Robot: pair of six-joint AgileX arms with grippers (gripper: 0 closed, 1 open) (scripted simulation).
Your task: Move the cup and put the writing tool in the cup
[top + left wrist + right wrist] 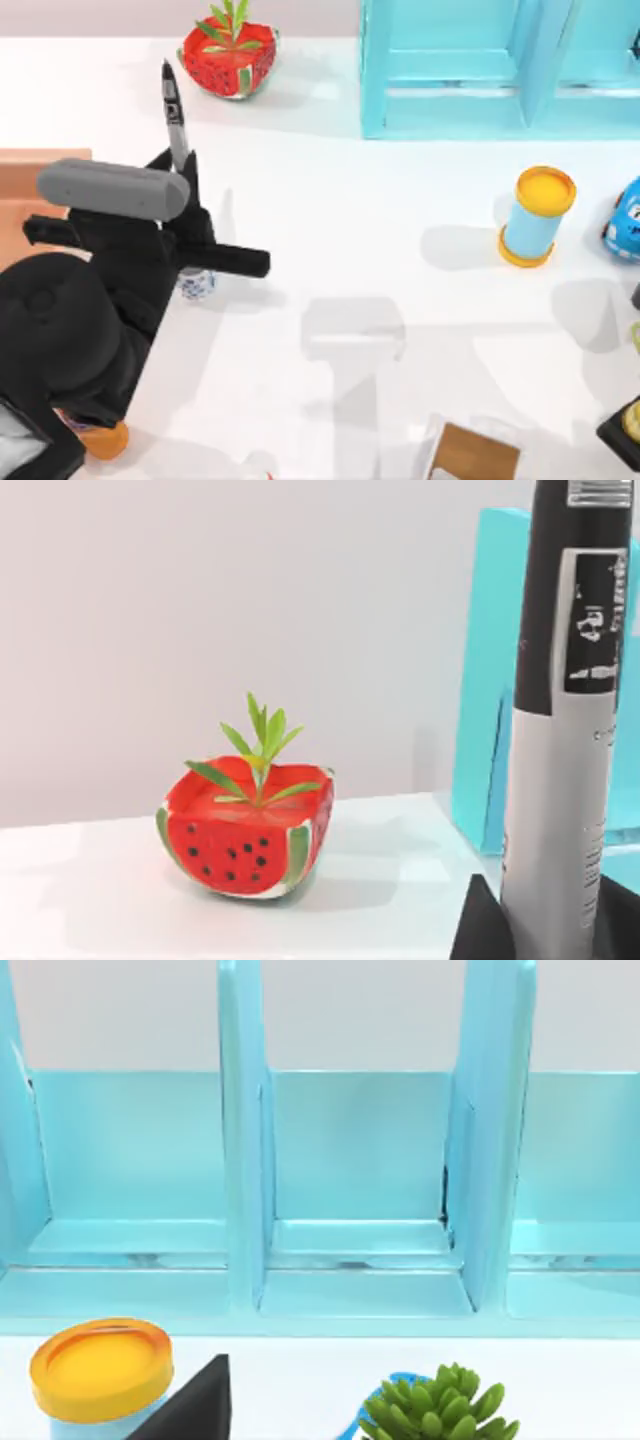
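Observation:
The writing tool (174, 108), a slim black marker with a white label band, stands upright with my left gripper (180, 165) shut on its lower end, above the table's left side. Seen close in the left wrist view, the writing tool (562, 730) rises between the black fingers (480, 928). The cup (196, 284), small and white with a blue pattern, sits on the table just in front of that gripper and is partly covered by the left arm. One black finger (192, 1408) of my right gripper shows in the right wrist view, facing the shelf.
A watermelon-shaped planter (230, 55) stands at the back left, and a turquoise shelf unit (480, 70) at the back right. A light-blue cylinder with yellow rims (537, 218) and a toy car (626, 222) stand at the right. A wooden block (30, 190) lies at the left edge.

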